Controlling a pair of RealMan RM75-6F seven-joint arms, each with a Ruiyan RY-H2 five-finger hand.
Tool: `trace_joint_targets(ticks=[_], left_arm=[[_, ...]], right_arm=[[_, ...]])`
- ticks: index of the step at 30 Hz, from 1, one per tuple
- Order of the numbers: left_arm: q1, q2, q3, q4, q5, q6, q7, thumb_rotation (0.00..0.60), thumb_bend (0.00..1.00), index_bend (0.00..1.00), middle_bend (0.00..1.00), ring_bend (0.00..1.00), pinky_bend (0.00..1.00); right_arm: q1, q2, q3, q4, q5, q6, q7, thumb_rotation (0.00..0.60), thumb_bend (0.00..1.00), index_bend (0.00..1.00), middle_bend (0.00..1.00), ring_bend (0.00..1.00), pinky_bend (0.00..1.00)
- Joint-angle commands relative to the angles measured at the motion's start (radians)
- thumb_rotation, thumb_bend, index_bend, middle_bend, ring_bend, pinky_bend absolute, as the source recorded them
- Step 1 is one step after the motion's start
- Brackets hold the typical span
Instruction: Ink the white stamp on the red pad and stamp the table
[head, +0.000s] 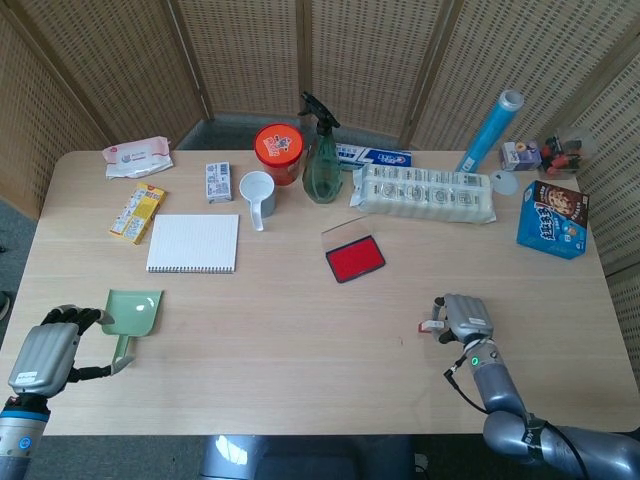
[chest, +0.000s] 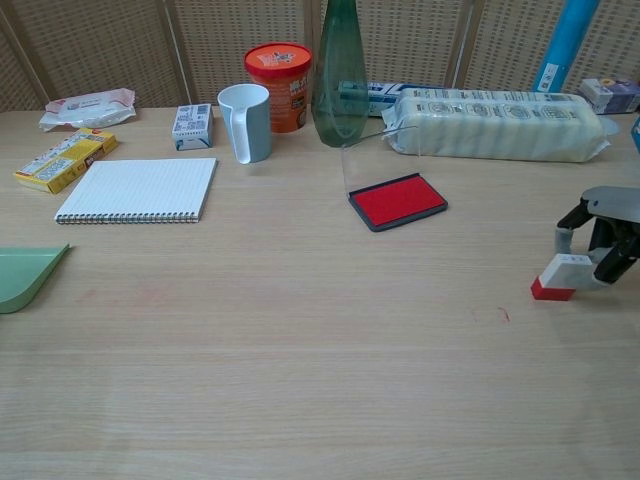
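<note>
While lid raised, red pad (chest: 398, 200) in open case (chest: 372, 222).

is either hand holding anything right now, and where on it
The right hand holds the white stamp, pinched by its fingers at the white upper body; the red base sits at the table. The left hand holds nothing, its fingers curled.

My table (head: 300, 330) carries the notebook (head: 194, 243) toward its left edge, the red pad (head: 355, 259) mid-table.
</note>
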Motion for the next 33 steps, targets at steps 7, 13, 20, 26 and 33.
trace_joint_targets(ticks=[7,13,20,26,33], left_arm=[[-0.002,-0.001,-0.001,0.001,0.000,-0.002,-0.001,0.345,0.07,0.37,0.40,0.31,0.18],[-0.003,-0.001,-0.002,0.002,0.001,-0.004,-0.002,0.347,0.07,0.37,0.40,0.31,0.18],[-0.003,-0.001,-0.002,0.003,0.001,-0.003,-0.004,0.343,0.07,0.37,0.40,0.31,0.18],[-0.003,-0.001,-0.002,0.004,0.002,-0.002,-0.005,0.344,0.07,0.37,0.39,0.31,0.18],[-0.004,-0.002,-0.003,0.005,0.001,-0.003,-0.004,0.343,0.07,0.37,0.40,0.31,0.18]], right_arm=[[0.003,0.011,-0.001,-0.002,0.007,-0.014,-0.003,0.600,0.36,0.54,1.00,1.00,1.00],[0.004,0.014,-0.005,-0.007,0.007,-0.014,-0.008,0.600,0.36,0.52,1.00,1.00,1.00],[0.005,0.014,-0.004,-0.006,0.008,-0.016,-0.007,0.600,0.36,0.49,1.00,1.00,1.00],[0.006,0.015,-0.006,-0.006,0.009,-0.018,-0.008,0.600,0.35,0.47,1.00,1.00,1.00],[0.006,0.020,-0.007,-0.010,0.010,-0.016,-0.008,0.590,0.33,0.45,1.00,1.00,1.00]])
